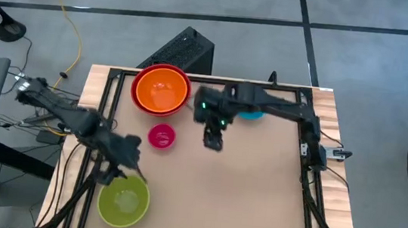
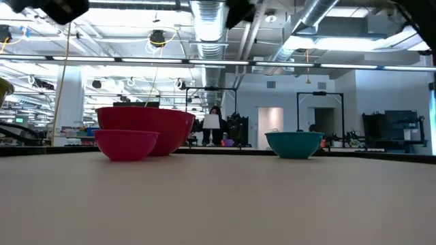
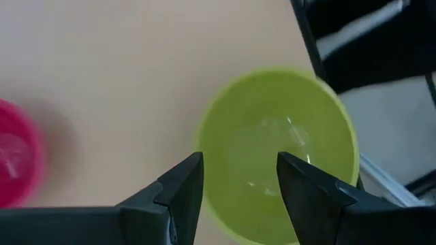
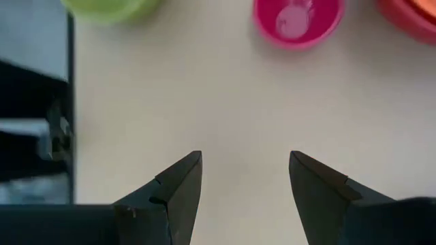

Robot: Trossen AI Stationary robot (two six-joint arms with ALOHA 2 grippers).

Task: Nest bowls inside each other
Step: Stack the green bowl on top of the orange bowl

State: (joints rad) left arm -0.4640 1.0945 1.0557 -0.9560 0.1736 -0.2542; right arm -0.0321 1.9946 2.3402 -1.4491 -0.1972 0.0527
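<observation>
An orange bowl (image 1: 161,89) sits nested in the red bowl (image 2: 146,124) at the table's far left. The small pink bowl (image 1: 161,136) stands on its base just in front of them, and the lime green bowl (image 1: 123,200) stands near the front left corner. The blue bowl (image 2: 294,143) rests at the far middle, partly hidden under my right arm in the high view. My left gripper (image 3: 238,184) hovers open over the green bowl's (image 3: 279,143) far rim. My right gripper (image 4: 245,187) is open above bare table, right of the pink bowl (image 4: 298,20).
A black box (image 1: 184,51) lies just beyond the table's far edge. Dark frame rails (image 1: 311,178) run along the table's left and right sides. The table's middle and right half are bare brown board (image 1: 248,202) except for the blue bowl.
</observation>
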